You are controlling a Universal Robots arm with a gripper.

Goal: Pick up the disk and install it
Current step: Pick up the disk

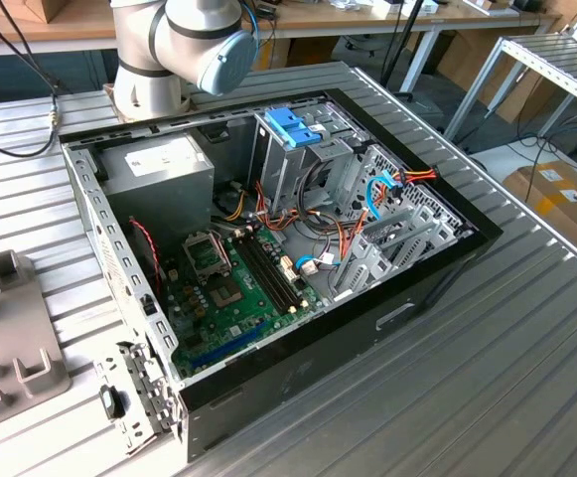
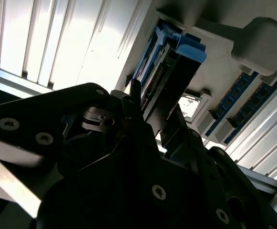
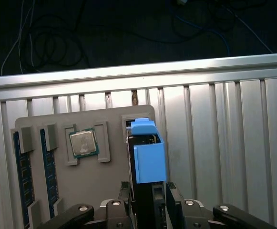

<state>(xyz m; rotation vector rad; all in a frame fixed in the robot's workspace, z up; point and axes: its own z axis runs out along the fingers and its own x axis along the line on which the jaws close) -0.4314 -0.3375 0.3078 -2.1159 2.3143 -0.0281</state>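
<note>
My claw (image 3: 148, 202) is clamped on the disk (image 3: 148, 160), a finger pressed to each face. I see it standing on edge over the grey tray (image 3: 81, 191), beside the chip (image 3: 83, 143), on the bench (image 3: 214, 143).

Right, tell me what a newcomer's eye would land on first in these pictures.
In the exterior view it is the open computer case lying on the ribbed metal table, with its green motherboard bare and a blue-topped cage rising among the cables. In the first wrist view, the disk stands on edge in a grey tray, its bright blue plastic vivid against the grey, and the gripper straddles it.
</note>
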